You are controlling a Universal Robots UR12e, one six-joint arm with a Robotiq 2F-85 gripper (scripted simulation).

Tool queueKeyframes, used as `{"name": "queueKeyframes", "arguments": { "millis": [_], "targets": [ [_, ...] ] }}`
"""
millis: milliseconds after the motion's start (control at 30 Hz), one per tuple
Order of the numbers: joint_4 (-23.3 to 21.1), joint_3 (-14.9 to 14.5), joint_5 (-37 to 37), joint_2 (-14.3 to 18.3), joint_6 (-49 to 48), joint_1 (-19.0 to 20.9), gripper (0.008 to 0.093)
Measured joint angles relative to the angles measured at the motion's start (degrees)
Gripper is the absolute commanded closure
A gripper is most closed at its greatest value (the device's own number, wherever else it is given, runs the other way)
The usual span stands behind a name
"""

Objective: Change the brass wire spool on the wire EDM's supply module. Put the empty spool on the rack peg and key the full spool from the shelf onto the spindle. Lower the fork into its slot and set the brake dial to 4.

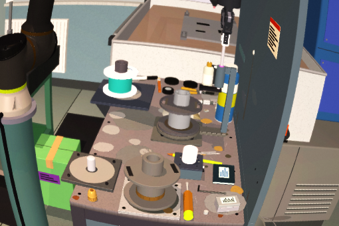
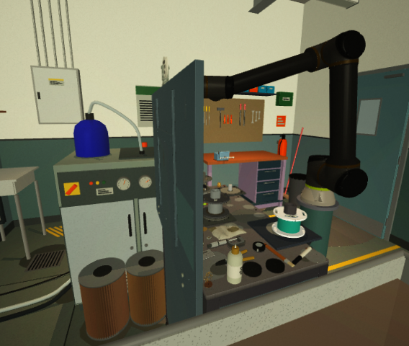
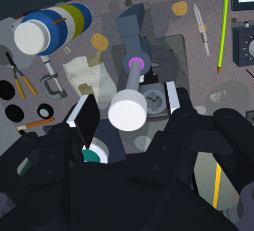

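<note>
My gripper hangs open high over the back of the bench, its fingers either side of the white knurled knob that tops the fork's thin rod; it holds nothing. The grey fork block sits below the rod, over the spool on the spindle. A second grey spool with brass wire on its core stands at the near edge. The rack peg is a white stub on a round plate at the near left. The brake dial is a white knob on a dark box.
A blue, white and yellow canister stands beside the fork, against the tall grey panel. A teal spool sits on a dark mat at the far left. A bottle, an orange screwdriver and small tools litter the bench.
</note>
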Motion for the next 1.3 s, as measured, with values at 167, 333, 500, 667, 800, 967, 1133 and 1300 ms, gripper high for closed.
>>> {"name": "queueKeyframes", "arguments": {
  "millis": [167, 333, 500, 667, 800, 967, 1133, 1300],
  "targets": [
    [0.01, 0.0, 0.0, 0.0, 0.0, 0.0, 0.0434],
    [0.29, -0.18, 0.0, -0.08, 0.0, 0.0, 0.0434],
    [1.17, -0.81, 0.0, -0.34, 0.0, 0.0, 0.0434],
    [2.6, -1.85, 0.0, -0.74, 0.0, 0.0, 0.0434],
    [3.92, -2.86, 0.0, -1.09, 0.0, 0.0, 0.0434],
    [5.48, -4.07, 0.0, -1.46, 0.0, 0.0, 0.0434],
    [6.61, -4.95, 0.0, -1.69, 0.0, 0.0, 0.0434],
    [7.12, -5.36, 0.0, -1.79, 0.0, 0.0, 0.0434]
  ]
}}
